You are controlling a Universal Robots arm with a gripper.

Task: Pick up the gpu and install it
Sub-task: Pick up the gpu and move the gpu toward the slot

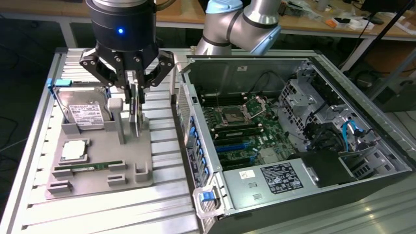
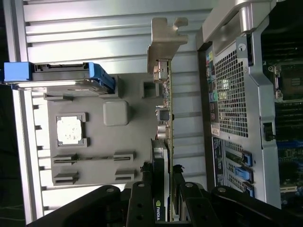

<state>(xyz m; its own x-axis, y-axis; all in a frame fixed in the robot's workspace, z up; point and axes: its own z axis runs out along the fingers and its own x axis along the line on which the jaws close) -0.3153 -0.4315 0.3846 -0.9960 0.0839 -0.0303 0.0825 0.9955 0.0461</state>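
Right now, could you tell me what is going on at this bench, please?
The robot arm's gripper is closed on the gpu, which stands on edge over the grey parts tray. The open computer case lies beside the tray, on the exterior view's right; the card is not in it yet.

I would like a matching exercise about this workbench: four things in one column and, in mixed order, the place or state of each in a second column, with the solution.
Things
1. gpu
2. hard drive
3. processor
4. computer case

States
A. side open, motherboard visible
B. lies flat in a square recess of the grey fixture
C. on edge, clamped by the gripper
D. stands tilted in a slot, white label showing

Pairs: 1-C, 2-D, 3-B, 4-A
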